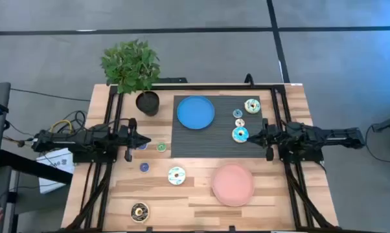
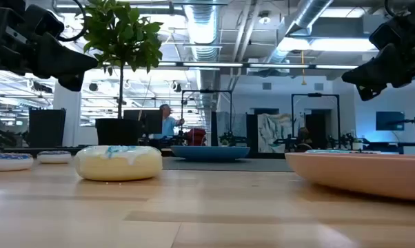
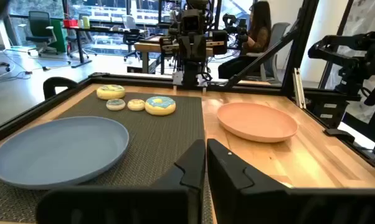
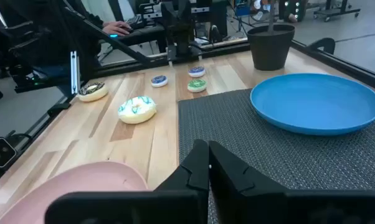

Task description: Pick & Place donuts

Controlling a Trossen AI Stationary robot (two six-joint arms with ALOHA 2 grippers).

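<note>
Both grippers, left [image 1: 145, 140] and right [image 1: 253, 136], hovered with fingers closed and empty over the bench [image 1: 201, 200], donuts [image 1: 176, 175] scattered untouched.

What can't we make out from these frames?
- Purple donut, high view: mostly covered by the left tool.
- Dark brown donut: icing detail too small in the high view; absent from the low view.
- Tiny donuts on the mat: sprinkles too small in every view.

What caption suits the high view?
Both arms wait at the table edges, blue plate and pink plate empty, donuts scattered.
</note>
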